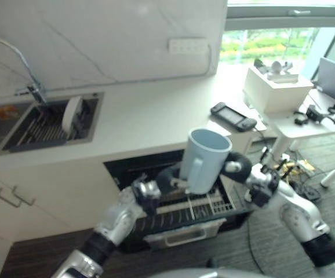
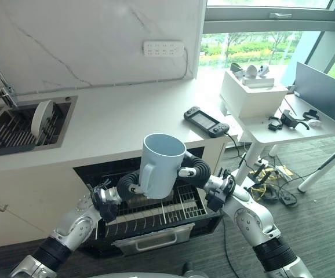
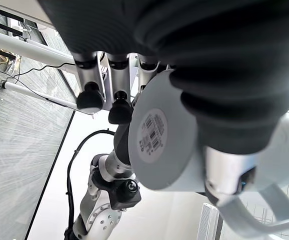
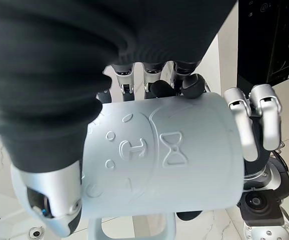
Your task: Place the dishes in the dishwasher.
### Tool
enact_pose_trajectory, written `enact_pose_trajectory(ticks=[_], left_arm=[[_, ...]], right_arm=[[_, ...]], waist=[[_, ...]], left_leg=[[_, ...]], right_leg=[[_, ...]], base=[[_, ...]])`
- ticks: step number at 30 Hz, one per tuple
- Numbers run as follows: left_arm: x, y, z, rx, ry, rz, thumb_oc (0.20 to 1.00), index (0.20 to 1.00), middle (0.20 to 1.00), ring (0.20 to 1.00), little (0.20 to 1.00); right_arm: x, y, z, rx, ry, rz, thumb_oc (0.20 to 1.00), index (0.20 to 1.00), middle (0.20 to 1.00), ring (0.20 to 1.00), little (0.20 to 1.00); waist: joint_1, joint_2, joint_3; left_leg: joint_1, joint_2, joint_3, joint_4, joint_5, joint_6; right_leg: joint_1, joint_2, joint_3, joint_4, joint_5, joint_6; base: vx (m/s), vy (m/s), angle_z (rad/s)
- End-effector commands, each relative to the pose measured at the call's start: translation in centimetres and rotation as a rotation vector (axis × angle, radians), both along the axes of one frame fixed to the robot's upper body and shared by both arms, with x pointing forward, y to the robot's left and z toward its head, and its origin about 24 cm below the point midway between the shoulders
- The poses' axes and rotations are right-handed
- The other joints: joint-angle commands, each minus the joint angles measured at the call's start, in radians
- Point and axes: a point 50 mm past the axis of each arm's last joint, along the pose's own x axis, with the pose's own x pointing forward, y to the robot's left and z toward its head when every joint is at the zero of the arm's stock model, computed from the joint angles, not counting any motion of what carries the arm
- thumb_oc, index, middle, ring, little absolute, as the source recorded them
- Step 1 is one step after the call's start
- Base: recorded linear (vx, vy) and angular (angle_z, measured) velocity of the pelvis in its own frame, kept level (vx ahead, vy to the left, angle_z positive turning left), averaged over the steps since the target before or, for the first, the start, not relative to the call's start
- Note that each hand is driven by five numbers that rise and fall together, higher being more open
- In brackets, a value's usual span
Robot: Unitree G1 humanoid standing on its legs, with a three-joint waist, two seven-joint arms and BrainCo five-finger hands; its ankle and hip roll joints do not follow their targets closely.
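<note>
A pale blue glazed mug [image 2: 160, 165], cylindrical and upright with embossed figures on its wall, hangs above the open dishwasher's wire rack [image 2: 156, 215]. Left hand [image 2: 128, 184] curls round it, right hand [image 2: 193, 167] is open at the opposite side. A white plate [image 2: 40, 117] stands on edge in the steel sink [image 2: 66, 124].
</note>
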Motion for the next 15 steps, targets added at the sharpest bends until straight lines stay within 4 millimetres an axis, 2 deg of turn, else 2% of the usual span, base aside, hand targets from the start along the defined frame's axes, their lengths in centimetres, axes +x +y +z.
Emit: enact_pose_trajectory(ticks=[1,15], left_arm=[[0.8,-0.4,1.5,0.002,-0.108,-0.011,0.200,0.200,0.200,0.200,0.200],[0.5,-0.9,1.3,0.002,-0.092,-0.019,0.200,0.200,0.200,0.200,0.200]], right_arm=[[0.2,2.2,3.6,0.074,-0.168,0.083,1.000,1.000,1.000,1.000,1.000],[-0.4,3.9,3.9,0.083,-0.188,0.143,1.000,1.000,1.000,1.000,1.000]], waist=[[0.016,-0.027,0.009],[0.022,-0.026,0.017]], left_leg=[[0.004,0.044,-0.022,0.007,-0.040,0.001],[0.005,0.041,-0.026,0.007,-0.038,0.006]], right_leg=[[0.024,-0.106,0.003,0.025,-0.043,0.111],[0.013,-0.109,0.010,0.039,-0.046,0.113]], base=[[0.00,0.000,0.00],[0.00,0.000,0.00]])
